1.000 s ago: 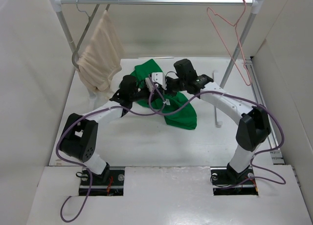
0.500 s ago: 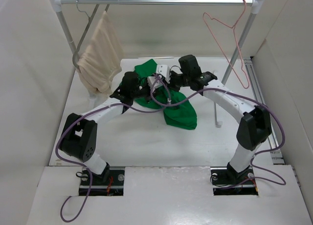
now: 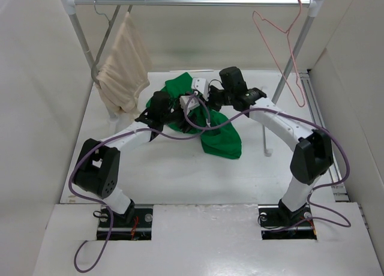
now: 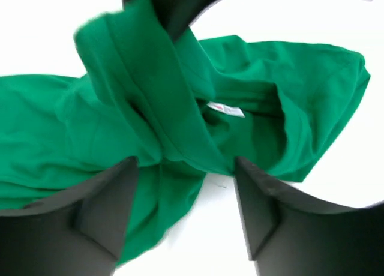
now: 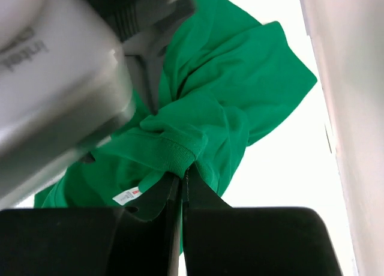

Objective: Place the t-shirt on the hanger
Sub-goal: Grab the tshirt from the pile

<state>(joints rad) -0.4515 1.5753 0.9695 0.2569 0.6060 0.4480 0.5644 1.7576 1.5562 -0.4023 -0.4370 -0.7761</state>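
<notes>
The green t-shirt [image 3: 219,139] lies crumpled at the table's middle, and its ribbed collar is pulled up. My right gripper [image 5: 182,174] is shut on that collar, with the white neck label [image 5: 126,196] just to its left. In the top view the right gripper [image 3: 193,102] hangs over the shirt's back part. My left gripper [image 4: 185,165] stands open just in front of the raised collar fold, holding nothing; the t-shirt [image 4: 120,126] fills the view beyond its fingers [image 4: 102,210]. The pink wire hanger [image 3: 282,42] hangs from the rail at the right, apart from both grippers.
A clothes rail [image 3: 192,0] spans the back on two slanted posts [image 3: 294,54]. A beige cloth [image 3: 123,66] hangs on a grey hanger at the left end. The rack's white foot [image 3: 267,149] sits right of the shirt. Side walls close in the table.
My left gripper has opened and let go of the shirt. The right gripper, still shut on the collar, rose and shifted slightly toward the back. The pink hanger swayed a little.
</notes>
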